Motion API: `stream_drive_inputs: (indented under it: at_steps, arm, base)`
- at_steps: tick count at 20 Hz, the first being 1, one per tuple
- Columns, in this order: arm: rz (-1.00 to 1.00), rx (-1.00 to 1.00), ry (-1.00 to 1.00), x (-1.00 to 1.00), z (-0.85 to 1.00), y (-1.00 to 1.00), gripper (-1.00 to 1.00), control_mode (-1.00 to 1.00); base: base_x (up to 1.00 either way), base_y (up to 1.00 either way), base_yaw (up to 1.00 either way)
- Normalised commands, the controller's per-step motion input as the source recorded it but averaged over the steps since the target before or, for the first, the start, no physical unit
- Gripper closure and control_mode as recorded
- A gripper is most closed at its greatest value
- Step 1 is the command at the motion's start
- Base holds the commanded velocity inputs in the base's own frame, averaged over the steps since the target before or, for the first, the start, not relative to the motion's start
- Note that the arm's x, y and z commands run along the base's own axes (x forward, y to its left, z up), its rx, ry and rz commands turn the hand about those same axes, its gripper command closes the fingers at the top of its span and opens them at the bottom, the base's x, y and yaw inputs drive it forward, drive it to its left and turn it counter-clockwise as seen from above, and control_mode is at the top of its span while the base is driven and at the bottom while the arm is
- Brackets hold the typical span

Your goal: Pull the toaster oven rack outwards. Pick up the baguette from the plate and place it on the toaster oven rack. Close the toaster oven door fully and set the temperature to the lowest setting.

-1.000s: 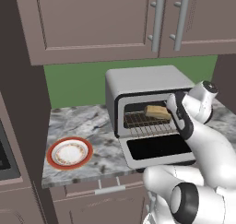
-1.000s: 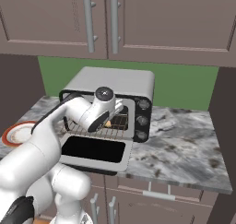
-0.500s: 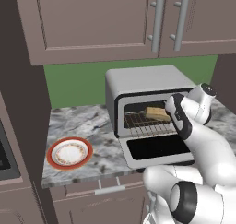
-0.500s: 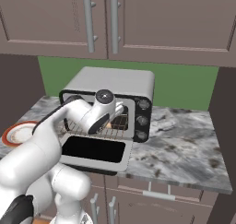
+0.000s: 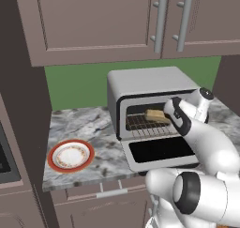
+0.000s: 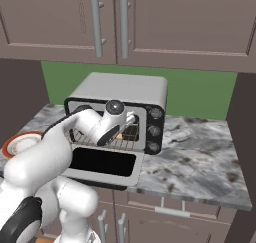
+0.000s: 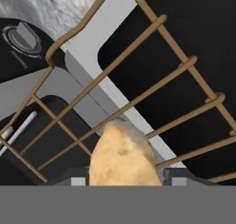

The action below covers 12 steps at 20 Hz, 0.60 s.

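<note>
The robot's fingers (image 7: 124, 179) are clamped on the baguette (image 5: 156, 115), which sits low over the pulled-out rack (image 5: 146, 125) of the toaster oven (image 5: 140, 84). The hand view looks down past the tan loaf through the wire bars to the dark glass of the open door (image 5: 161, 149), which lies flat in front of the cavity; that lowered door is what lets the arm reach in from the front. The loaf seems to be held just above or on the bars so that it can be set down lengthwise without rolling off, though whether it already rests on them cannot be told. The plate (image 5: 71, 155) stands bare on the surface (image 5: 91, 128) to the left, well apart from the oven. Against the earlier pictures little differs: the hand and loaf have crept slightly deeper toward the back of the rack, while plate, door and oven lie as they did. Release looks like the next step, then the door and the knobs (image 6: 154, 130).
</note>
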Motion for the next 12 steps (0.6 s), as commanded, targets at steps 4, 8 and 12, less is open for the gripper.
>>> stream_drive_inputs:
  at_steps: [4, 8, 12]
  arm:
    - [0.00, 0.00, 0.00, 0.31, -0.14, 0.00, 1.00, -1.00]
    - [0.00, 0.00, 0.01, 0.13, -0.17, 0.00, 1.00, -1.00]
    - [0.00, 0.00, 0.02, 0.00, -0.14, 0.00, -1.00, -1.00]
  base:
    - [0.00, 0.00, 0.00]
    - [0.00, 0.00, 0.00]
    - [0.00, 0.00, 0.00]
